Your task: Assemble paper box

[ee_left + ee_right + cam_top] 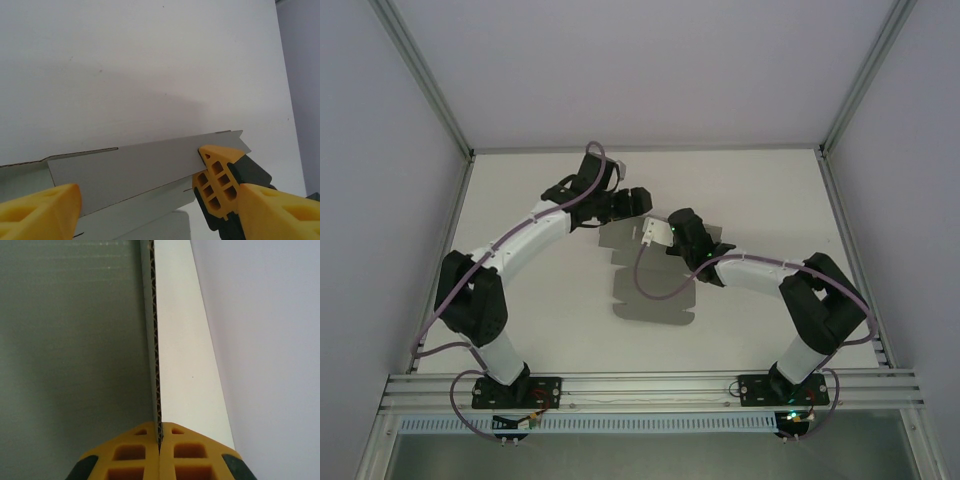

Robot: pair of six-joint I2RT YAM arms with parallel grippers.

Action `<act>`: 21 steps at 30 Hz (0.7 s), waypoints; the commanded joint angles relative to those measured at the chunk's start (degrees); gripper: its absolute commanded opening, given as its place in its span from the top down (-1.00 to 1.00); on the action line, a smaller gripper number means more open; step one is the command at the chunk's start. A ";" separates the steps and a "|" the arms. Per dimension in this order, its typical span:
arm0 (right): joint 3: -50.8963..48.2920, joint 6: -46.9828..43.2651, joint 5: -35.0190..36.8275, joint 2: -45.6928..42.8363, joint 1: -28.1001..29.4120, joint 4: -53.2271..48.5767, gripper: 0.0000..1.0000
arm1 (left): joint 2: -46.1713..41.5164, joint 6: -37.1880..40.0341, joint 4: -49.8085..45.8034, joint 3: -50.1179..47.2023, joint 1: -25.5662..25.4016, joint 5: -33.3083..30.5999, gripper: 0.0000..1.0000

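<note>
The paper box (pixel 655 300) is a flat grey die-cut sheet in the middle of the white table. At its far end one flap stands up. My right gripper (pixel 660 233) is shut on that flap. In the right wrist view the corrugated edge (pixel 156 350) runs straight out from between the pressed yellow fingertips of the right gripper (pixel 160 437). My left gripper (pixel 638 203) is at the sheet's far edge. Its jaws stand wide apart around a raised grey flap (pixel 135 162), and the right gripper holds the flap's end.
Bare white table (pixel 770 200) lies to the right of and behind the sheet. White walls with metal corner posts (pixel 425 75) close in the sides and back. An aluminium rail (pixel 650 385) carrying both arm bases runs along the near edge.
</note>
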 commanded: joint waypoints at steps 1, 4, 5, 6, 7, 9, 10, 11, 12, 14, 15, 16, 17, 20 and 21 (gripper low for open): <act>0.81 3.02 -1.81 -1.89 0.25 2.35 1.00 | 1.52 1.22 -2.54 1.55 0.26 2.28 -0.48; 1.05 3.47 -0.39 -1.41 0.27 2.97 1.00 | 1.30 0.94 -2.36 0.94 0.18 4.24 -0.36; 1.16 3.66 0.06 -1.24 0.23 3.18 1.00 | 1.15 0.75 -2.41 0.77 0.13 4.99 -0.35; 1.08 3.82 0.36 -1.23 0.20 3.71 1.00 | 0.84 0.43 -2.52 0.54 0.20 5.07 -0.34; 0.86 4.00 0.36 -1.44 0.26 4.33 1.00 | 0.52 0.34 -2.61 0.30 0.14 4.74 -0.34; 0.72 5.04 0.21 -1.84 0.19 4.92 1.00 | 0.04 0.20 -2.74 -0.25 0.15 4.18 -0.34; 0.62 5.55 -0.23 -2.17 0.22 4.92 1.00 | 0.02 0.06 -2.75 -0.48 0.12 4.28 -0.34; 0.50 6.22 -0.96 -2.57 0.27 4.96 1.00 | 0.20 -0.23 -2.78 -0.52 0.13 4.64 -0.34; 0.46 6.86 -1.91 -2.96 0.21 4.82 1.00 | 0.48 -0.55 -2.59 -0.63 0.14 5.12 -0.34; 0.32 7.91 -3.52 -3.58 0.21 4.47 1.00 | 1.07 -1.47 -1.91 -0.82 0.14 6.00 -0.32; 0.23 8.37 -4.34 -3.90 0.22 4.47 1.00 | 1.32 -1.93 -1.22 -0.91 0.19 6.63 -0.29; 0.11 8.42 -4.94 -4.07 0.25 4.63 1.00 | 1.45 -2.46 -0.59 -1.08 0.20 7.22 -0.26; 0.01 8.79 -5.43 -4.19 0.23 4.98 1.00 | 1.58 -3.08 0.34 -1.23 0.16 7.91 -0.26; 0.10 9.77 -6.11 -4.35 0.24 5.23 1.00 | 1.92 -5.34 2.07 -1.52 0.12 9.37 -0.24; 0.07 10.24 -6.36 -4.51 0.25 5.47 1.00 | 1.89 -6.15 2.50 -1.69 0.19 9.47 -0.22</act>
